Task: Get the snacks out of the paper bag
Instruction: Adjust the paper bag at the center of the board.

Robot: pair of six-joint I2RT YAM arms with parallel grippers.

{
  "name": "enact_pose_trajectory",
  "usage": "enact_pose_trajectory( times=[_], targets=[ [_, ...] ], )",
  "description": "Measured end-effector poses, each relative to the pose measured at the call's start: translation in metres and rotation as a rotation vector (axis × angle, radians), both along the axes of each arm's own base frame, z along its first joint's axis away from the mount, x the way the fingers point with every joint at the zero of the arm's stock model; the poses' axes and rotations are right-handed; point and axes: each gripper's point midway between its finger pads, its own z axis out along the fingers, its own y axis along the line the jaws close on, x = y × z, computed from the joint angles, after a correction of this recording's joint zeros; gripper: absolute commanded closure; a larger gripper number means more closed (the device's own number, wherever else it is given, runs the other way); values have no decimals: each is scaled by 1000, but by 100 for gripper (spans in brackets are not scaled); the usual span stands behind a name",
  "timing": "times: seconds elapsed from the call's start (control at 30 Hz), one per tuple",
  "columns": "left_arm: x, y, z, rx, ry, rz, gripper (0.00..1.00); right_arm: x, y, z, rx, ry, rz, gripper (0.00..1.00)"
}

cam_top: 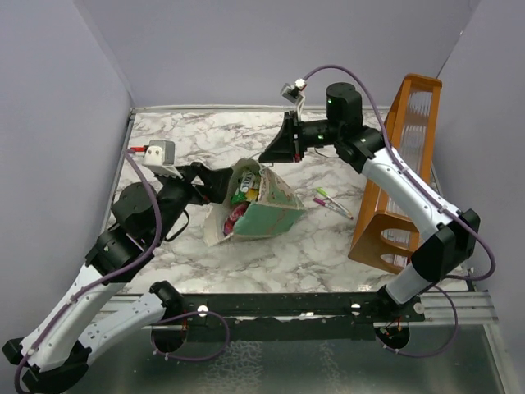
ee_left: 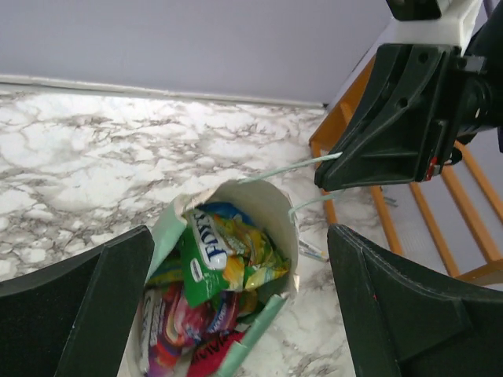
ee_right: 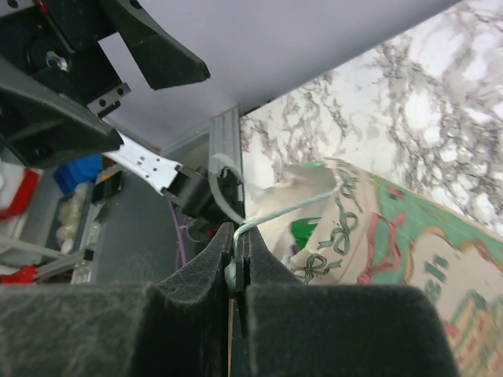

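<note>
I read white lettering beginning "FOX" on the green-yellow packet [ee_left: 224, 259], the topmost of the snacks [ee_left: 204, 306]; the rest of that word and the print on the other packets are too small or creased for me to read. The packets are shiny and crinkled. Below the green-yellow one I see purple, pink and red ones, and a blue-teal edge shows behind it. All of them are inside the paper bag [cam_top: 267, 215], none on the tabletop [cam_top: 197, 131]. The bag is mint-green outside and cream-white inside. In the right wrist view its outer wall carries green bows and a pink ribbon; any writing there is illegible. The bag rests near the middle of the tabletop, standing but tilted, with its crumpled mouth raised and facing the left arm. The right gripper [ee_right: 238, 243] is closed, and its fingers pinch the thin pale loop handle [ee_right: 291, 208], which runs taut from the fingers to the bag's rim. The left gripper [ee_left: 240, 232] is spread wide and holds nothing; its two fingers stand on either side of the bag's mouth, just in front of it. I cannot tell whether they touch the rim. An orange-brown wooden rack [cam_top: 398, 180] stands to the right, and pink and green pens [cam_top: 332, 201] lie between it and the bag.
</note>
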Motion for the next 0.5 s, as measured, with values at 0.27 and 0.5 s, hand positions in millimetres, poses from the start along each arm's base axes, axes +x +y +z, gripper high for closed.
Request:
enact_pose_trajectory(
  times=[0.27, 0.5],
  targets=[
    [-8, -21, -33, -43, 45, -106, 19, -2, -27, -5, -67, -133, -185, 99],
    [-26, -53, -95, -20, 198, -285, 26, 4, -36, -12, -93, -169, -251, 99]
  ],
)
